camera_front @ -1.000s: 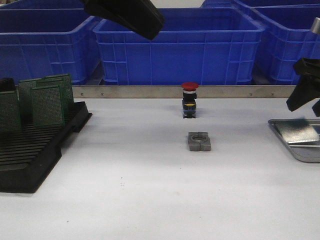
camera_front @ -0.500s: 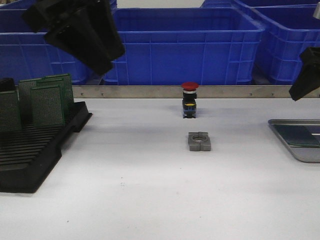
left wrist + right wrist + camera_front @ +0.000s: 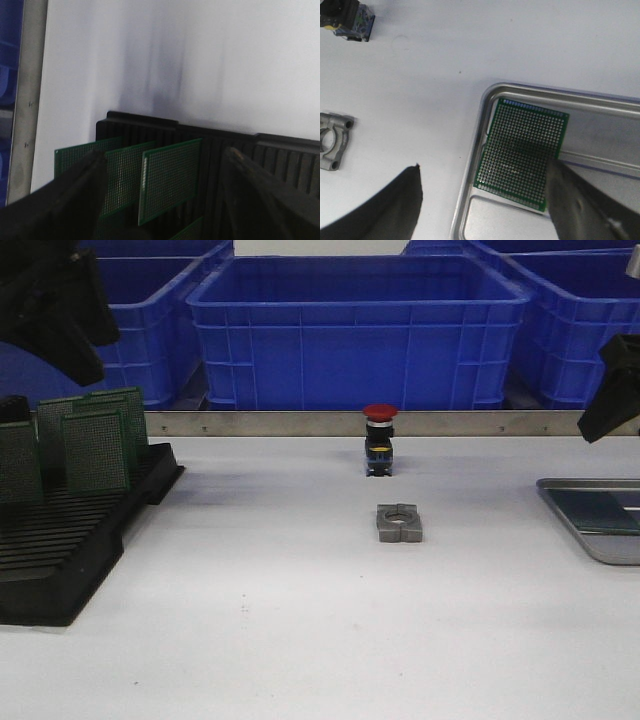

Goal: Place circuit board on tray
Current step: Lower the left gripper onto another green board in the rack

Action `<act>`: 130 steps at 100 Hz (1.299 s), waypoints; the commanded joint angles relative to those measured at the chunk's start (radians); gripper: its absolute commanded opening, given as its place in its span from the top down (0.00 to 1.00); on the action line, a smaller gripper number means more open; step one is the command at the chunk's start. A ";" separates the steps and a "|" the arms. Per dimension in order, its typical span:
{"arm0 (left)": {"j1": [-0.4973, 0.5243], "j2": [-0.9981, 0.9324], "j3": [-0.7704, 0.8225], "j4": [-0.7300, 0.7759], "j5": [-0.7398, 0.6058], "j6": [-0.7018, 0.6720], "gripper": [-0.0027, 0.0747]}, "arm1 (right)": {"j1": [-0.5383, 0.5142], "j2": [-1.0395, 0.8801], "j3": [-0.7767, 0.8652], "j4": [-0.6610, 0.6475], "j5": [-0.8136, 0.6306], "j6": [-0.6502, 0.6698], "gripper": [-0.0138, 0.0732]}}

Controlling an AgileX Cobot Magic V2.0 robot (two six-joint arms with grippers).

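The silver-grey tray (image 3: 585, 540) lies at the table's right edge. A green circuit board (image 3: 522, 152) lies flat inside it, near the tray's rim (image 3: 485, 115). My right gripper (image 3: 484, 167) hangs open and empty above the tray; it also shows in the front view (image 3: 612, 390). My left gripper (image 3: 164, 152) is open and empty above the green boards (image 3: 170, 180) that stand upright in the black slotted rack (image 3: 280, 155). In the front view the left gripper (image 3: 50, 310) is high at the far left, over the rack (image 3: 70, 540) and its boards (image 3: 95, 450).
A red-capped push button (image 3: 379, 440) stands at mid-table and a grey metal block (image 3: 399, 523) lies in front of it. Both also show in the right wrist view, the button (image 3: 350, 20) and the block (image 3: 332, 147). Big blue bins (image 3: 360, 330) stand behind a metal rail (image 3: 300, 423).
My left arm has swung left from top centre to above the rack. My right gripper rose a little off the tray one second ago and has held still since.
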 commanded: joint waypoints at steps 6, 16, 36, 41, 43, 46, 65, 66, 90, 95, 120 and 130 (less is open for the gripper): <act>0.015 0.003 -0.029 -0.029 -0.048 -0.010 0.37 | -0.006 -0.050 -0.030 0.013 -0.005 -0.005 0.23; 0.015 0.033 -0.029 -0.029 -0.092 -0.010 0.37 | -0.006 -0.050 -0.030 0.013 0.000 -0.005 0.23; 0.017 0.079 -0.029 -0.027 -0.103 -0.010 0.37 | -0.006 -0.050 -0.030 0.013 0.000 -0.005 0.23; 0.017 0.092 -0.029 -0.027 -0.105 -0.010 0.37 | -0.006 -0.050 -0.030 0.013 0.000 -0.005 0.23; 0.019 0.098 -0.029 -0.027 -0.107 -0.010 0.37 | -0.006 -0.050 -0.030 0.013 0.000 -0.005 0.23; 0.019 0.104 -0.029 -0.027 -0.107 -0.010 0.37 | -0.006 -0.050 -0.030 0.013 0.000 -0.005 0.23; 0.021 0.139 -0.029 -0.025 -0.064 -0.010 0.37 | -0.006 -0.050 -0.030 0.013 -0.001 -0.005 0.23; 0.021 0.139 -0.029 -0.025 -0.058 -0.010 0.37 | -0.006 -0.050 -0.030 0.013 -0.001 -0.005 0.23; 0.023 0.141 -0.029 0.002 0.032 -0.010 0.61 | -0.006 -0.050 -0.030 0.013 0.000 -0.005 0.23; 0.023 0.141 -0.029 0.016 0.045 -0.010 0.72 | -0.006 -0.050 -0.030 0.013 0.000 -0.005 0.23; 0.023 0.141 -0.031 0.046 0.093 -0.010 0.99 | -0.006 -0.050 -0.030 0.013 0.000 -0.005 0.23; 0.023 0.136 -0.049 0.046 0.129 -0.010 0.99 | -0.006 -0.054 -0.030 0.013 0.002 -0.005 0.23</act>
